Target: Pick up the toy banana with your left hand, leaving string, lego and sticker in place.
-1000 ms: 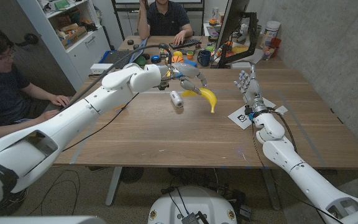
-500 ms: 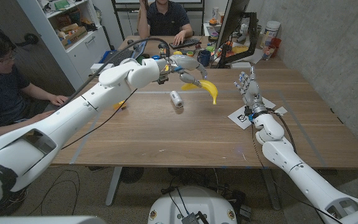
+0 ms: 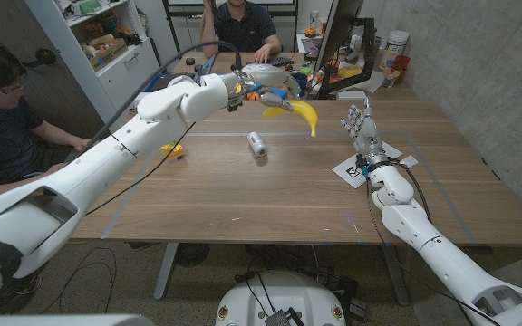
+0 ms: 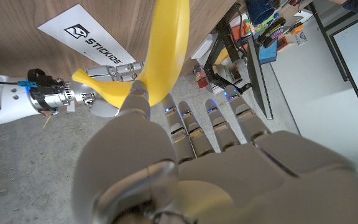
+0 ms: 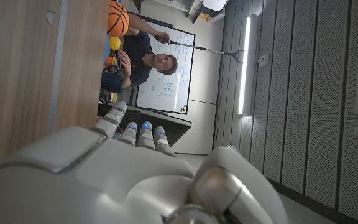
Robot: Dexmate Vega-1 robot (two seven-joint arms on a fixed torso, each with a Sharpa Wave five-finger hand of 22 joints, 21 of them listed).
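- The left robot hand (image 3: 265,91) was up in the air above the far part of the wooden counter (image 3: 243,195), and it held the toy banana (image 3: 303,113).
- In the left wrist view, the left robot hand (image 4: 185,162) pinched the toy banana (image 4: 166,56) near its stem end with its thumb, and its other fingers (image 4: 219,127) were stretched out straight beside it.
- The toy banana was yellow and curved. It hung off the counter, just past the left robot hand's fingertips, with its long end pointing down and toward the right robot hand.
- The right robot hand (image 3: 362,127) stood near the right side of the counter with its fingers apart and pointing up, and it held nothing.
- In the right wrist view, the right robot hand (image 5: 123,168) showed its palm side, with the fingers (image 5: 143,134) side by side and nothing in them.
- A white sticker (image 3: 359,168) with black print lay on the counter just beside the right robot hand's wrist. The left wrist view showed the sticker (image 4: 82,37) too, beyond the banana.
- A small grey roll that looked like the string (image 3: 257,145) lay on the counter below the left robot hand, well apart from it.
- A small yellow thing, maybe the lego (image 3: 172,150), lay on the counter under the left arm. It was too small to tell for sure.
- One person (image 3: 7,118) sat at the left side of the counter, and another person (image 3: 240,27) sat behind the far end.
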